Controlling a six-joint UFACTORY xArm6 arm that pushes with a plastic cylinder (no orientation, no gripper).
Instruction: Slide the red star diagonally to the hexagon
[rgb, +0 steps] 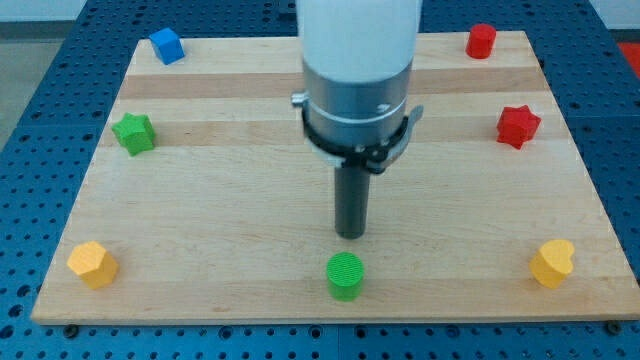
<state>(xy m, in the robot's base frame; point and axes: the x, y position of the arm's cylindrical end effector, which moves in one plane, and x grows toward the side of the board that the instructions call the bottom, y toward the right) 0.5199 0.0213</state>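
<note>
My tip (351, 234) rests mid-tabletop (220, 190), just above the green cylinder (346, 275); end effector is a bare rod, holding nothing; red star (518, 126) sits far right

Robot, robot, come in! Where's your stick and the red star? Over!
My tip mid-board, just above green cylinder, touching nothing. Red star on the board's right side, untouched. Yellow hexagon bottom left. Green cylinder near the diagonal path.
</note>
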